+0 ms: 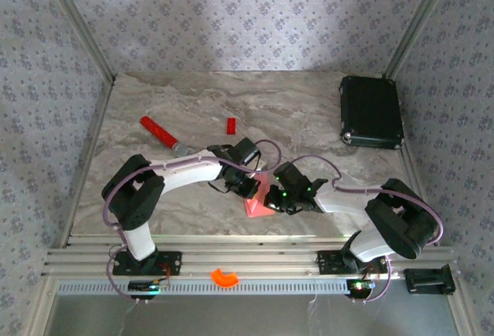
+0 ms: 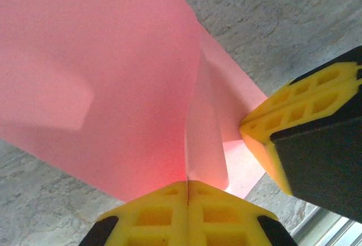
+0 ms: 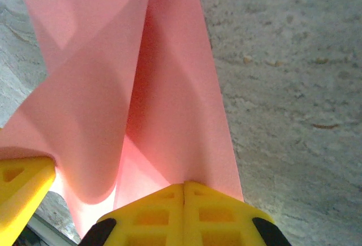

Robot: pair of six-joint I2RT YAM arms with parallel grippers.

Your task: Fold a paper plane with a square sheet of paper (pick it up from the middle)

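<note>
The square sheet of paper [image 1: 257, 206] is a salmon-pink creased shape held between both arms. In the left wrist view the paper [image 2: 102, 76] curves in folded layers, and my left gripper [image 2: 187, 182] is shut on its lower edge at a crease. A yellow finger [image 2: 294, 121] of the right gripper presses the paper from the right. In the right wrist view my right gripper [image 3: 184, 185] is shut on the paper [image 3: 169, 87] where two long folded flaps meet. From above, the left gripper [image 1: 248, 187] and right gripper [image 1: 278, 197] nearly touch. The paper plane is still being folded.
A black case [image 1: 371, 111] lies at the back right of the marble table [image 1: 309, 104]. A red stick with a grey tip [image 1: 158, 132] and a small red block [image 1: 230, 125] lie behind the arms. An orange piece [image 1: 225, 276] sits on the front rail.
</note>
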